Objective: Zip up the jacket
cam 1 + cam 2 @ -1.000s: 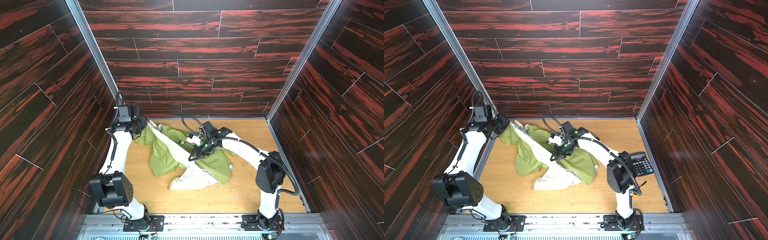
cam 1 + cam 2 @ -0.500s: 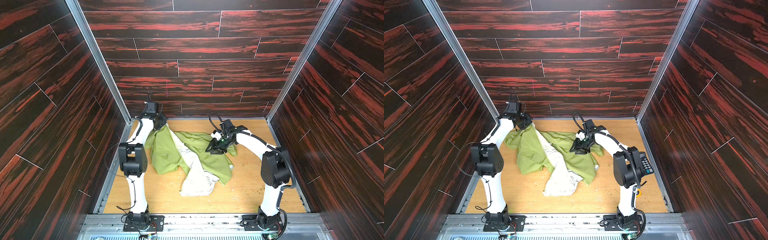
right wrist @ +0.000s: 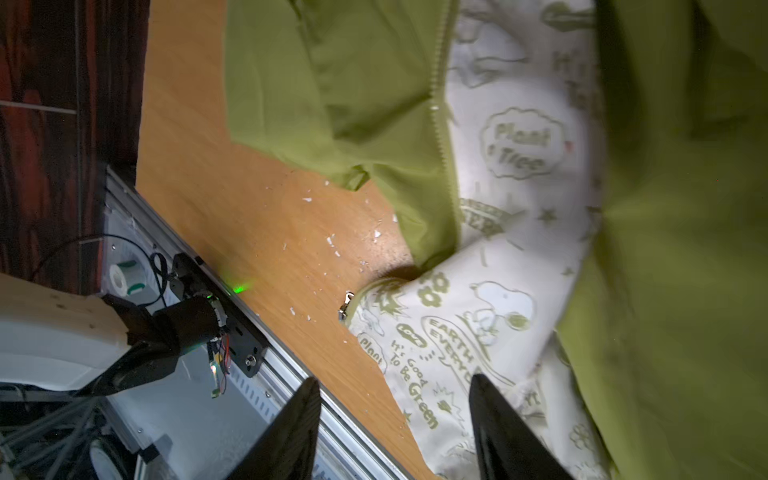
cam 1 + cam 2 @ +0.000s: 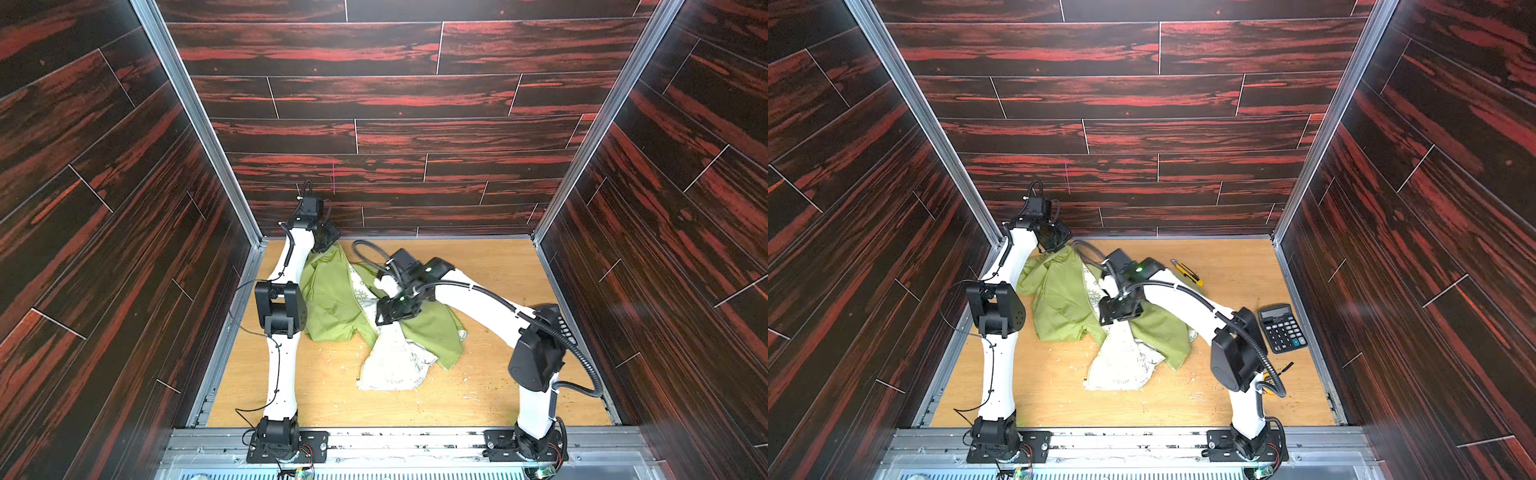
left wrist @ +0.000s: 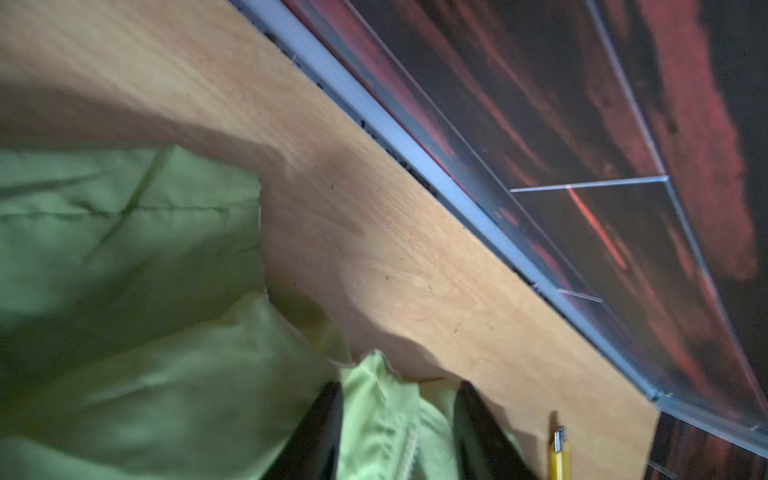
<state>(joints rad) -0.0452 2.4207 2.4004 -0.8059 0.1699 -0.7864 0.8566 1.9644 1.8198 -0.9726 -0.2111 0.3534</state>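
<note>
The jacket (image 4: pixel 332 299) lies open and crumpled on the wooden table (image 4: pixel 490 257), lime-green outside, white patterned lining (image 4: pixel 392 361) turned up toward the front. My left gripper (image 4: pixel 328 243) is at its far end near the back wall. In the left wrist view its jaws stand apart (image 5: pixel 399 399) with a loose green fold and zipper teeth (image 5: pixel 409 449) between them. My right gripper (image 4: pixel 388 318) hovers over the jacket's middle, open (image 3: pixel 395 390) above the lining (image 3: pixel 490 316), gripping nothing. A metal zipper slider (image 3: pixel 346 305) sits at the lining's edge.
A yellow utility knife (image 4: pixel 1187 272) lies at the back right of the table and a black calculator (image 4: pixel 1282 328) by the right wall. White scraps (image 3: pixel 332 241) litter the wood. Dark panelled walls enclose three sides; a metal rail (image 4: pixel 395 440) runs along the front.
Both grippers have gone from shut to open. The left gripper moved rightward along the back edge, and the jacket's far end shifted with it. The right gripper swung right, then back over the jacket's middle.
</note>
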